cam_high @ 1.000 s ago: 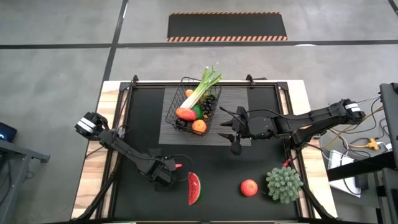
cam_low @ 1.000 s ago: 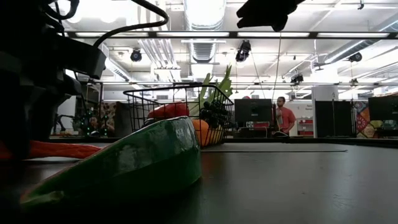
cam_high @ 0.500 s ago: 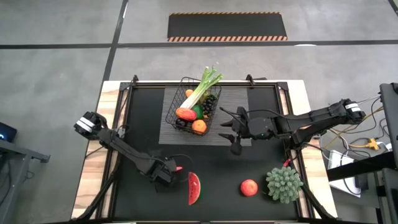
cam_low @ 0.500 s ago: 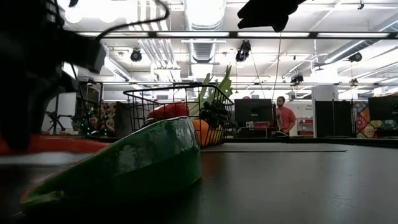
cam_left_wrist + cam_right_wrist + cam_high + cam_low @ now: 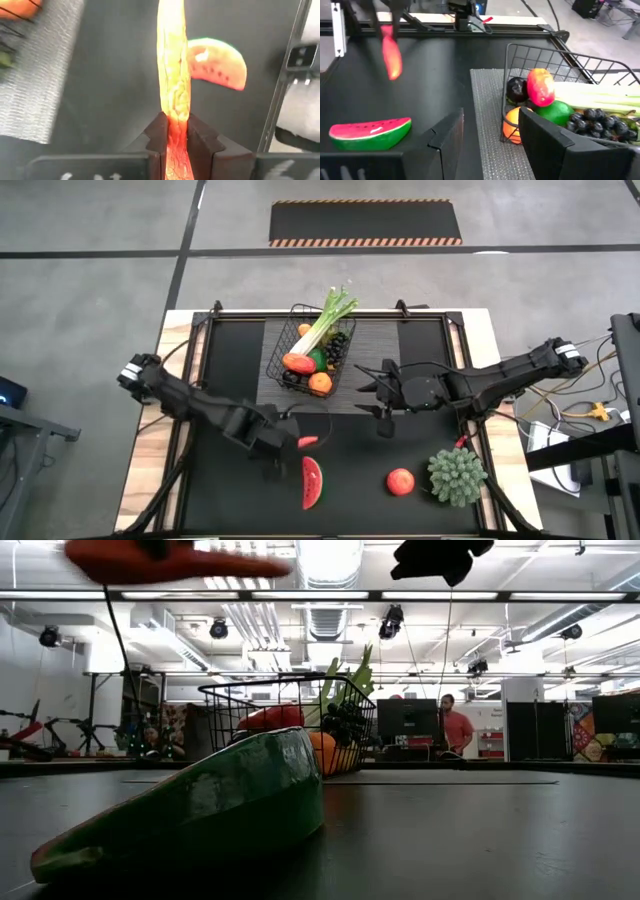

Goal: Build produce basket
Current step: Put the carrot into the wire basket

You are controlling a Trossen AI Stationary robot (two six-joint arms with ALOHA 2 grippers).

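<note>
My left gripper (image 5: pixel 172 131) has lifted off the table since the earlier frame, pinching the slender, glossy red chili (image 5: pixel 172 75). Right gripper (image 5: pixel 490 130) hangs open beside the black wire-mesh basket (image 5: pixel 314 352) on its ribbed mat (image 5: pixel 375 360); the watermelon wedge (image 5: pixel 312 482) lies on the table.

A lab or workshop hall — bare concrete floor (image 5: pixel 90 280), ceiling ducts (image 5: pixel 325 615), monitors (image 5: pixel 407 720) — a person (image 5: pixel 457 727) standing behind.
</note>
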